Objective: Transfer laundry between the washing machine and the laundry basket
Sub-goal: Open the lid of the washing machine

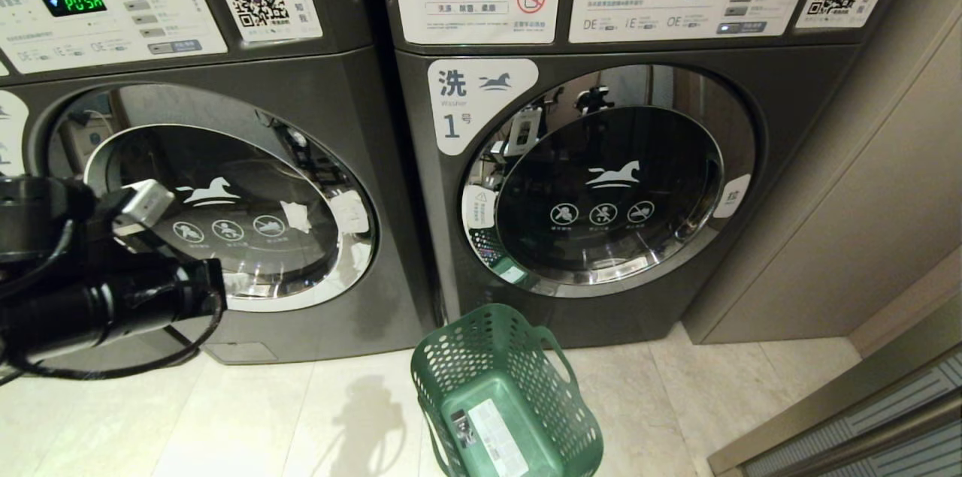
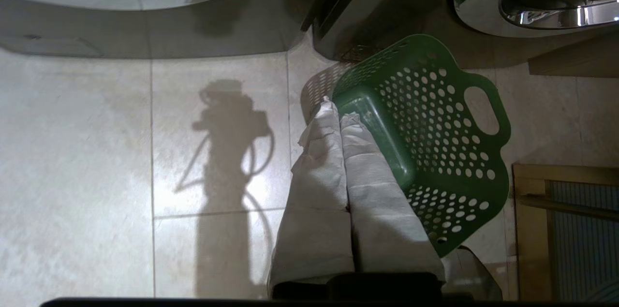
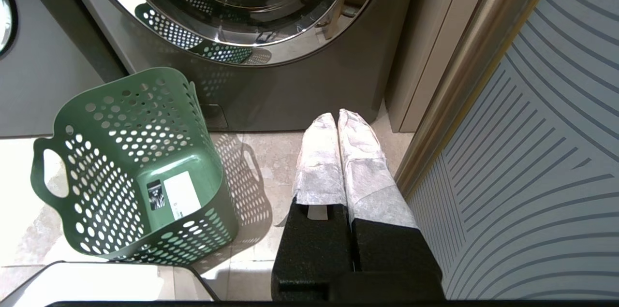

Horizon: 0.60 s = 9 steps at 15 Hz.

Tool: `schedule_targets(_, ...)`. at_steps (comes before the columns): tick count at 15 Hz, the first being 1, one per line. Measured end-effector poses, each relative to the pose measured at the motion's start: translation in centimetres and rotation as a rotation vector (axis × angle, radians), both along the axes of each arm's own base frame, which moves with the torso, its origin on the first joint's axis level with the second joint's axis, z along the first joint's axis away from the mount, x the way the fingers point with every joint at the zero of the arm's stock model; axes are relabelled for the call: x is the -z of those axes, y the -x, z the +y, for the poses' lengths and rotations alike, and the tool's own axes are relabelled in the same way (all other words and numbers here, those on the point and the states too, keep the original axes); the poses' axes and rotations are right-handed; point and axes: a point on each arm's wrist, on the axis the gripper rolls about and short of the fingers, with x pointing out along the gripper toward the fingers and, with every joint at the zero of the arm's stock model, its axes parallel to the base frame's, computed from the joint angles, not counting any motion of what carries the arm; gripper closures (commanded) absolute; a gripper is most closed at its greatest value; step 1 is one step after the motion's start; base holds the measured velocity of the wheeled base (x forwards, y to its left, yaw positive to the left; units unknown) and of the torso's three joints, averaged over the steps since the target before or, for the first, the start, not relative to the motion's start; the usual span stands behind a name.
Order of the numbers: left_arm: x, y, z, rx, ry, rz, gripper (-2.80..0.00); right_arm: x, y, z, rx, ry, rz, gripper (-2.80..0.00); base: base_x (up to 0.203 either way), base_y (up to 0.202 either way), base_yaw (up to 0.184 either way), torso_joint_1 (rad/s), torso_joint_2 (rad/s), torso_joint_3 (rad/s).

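Tiled floor [image 1: 225,417]: two washers [image 1: 594,161], one green basket [image 1: 503,394].

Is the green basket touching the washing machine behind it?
Cannot tell. In the right wrist view the basket stands just before the washing machine, but its rim hides any gap; the other views don't settle it.

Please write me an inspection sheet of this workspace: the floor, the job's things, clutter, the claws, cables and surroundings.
Surface: pale tiled floor, with shadows on it.
Job's things: green laundry basket upright on the floor before the right washing machine; only a label inside, no laundry seen. The door is closed, display reads End.
Clutter: nothing seen.
Claws: left claw shut, empty, above the floor beside the basket; right claw shut, empty, near the right machine's base.
Cables: black cable looping off the left arm.
Surroundings: left washing machine, door closed, reads PUSH; panelled wall at right.
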Motion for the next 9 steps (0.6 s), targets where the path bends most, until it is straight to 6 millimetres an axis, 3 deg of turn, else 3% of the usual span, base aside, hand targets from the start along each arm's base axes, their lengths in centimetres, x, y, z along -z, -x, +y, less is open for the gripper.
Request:
schedule_targets(2, 2.4, -3.9, 2.3, 0.087, 0.012, -0.045, 0.00, 0.0, 0.0, 0.0, 0.000, 0.000, 0.000, 0.00, 0.000, 0.000, 0.000, 0.000, 0.00, 0.000)
schedule_targets(4, 3.5, -6.7, 4.1, 0.127, 0.004, -0.121, 0.00, 0.0, 0.0, 0.0, 0.000, 0.000, 0.000, 0.00, 0.000, 0.000, 0.000, 0.000, 0.00, 0.000)
schedule_targets(5, 3.9, -7.7, 4.6, 0.131, -0.008, -0.157, -2.80, 0.0, 0.0, 0.0, 0.000, 0.000, 0.000, 0.00, 0.000, 0.000, 0.000, 0.000, 0.00, 0.000)
schedule_targets(9, 5.5, -9.6, 5.0, 0.205, -0.005, -0.172, -2.80, 0.0, 0.0, 0.0, 0.000, 0.000, 0.000, 0.00, 0.000, 0.000, 0.000, 0.000, 0.00, 0.000)
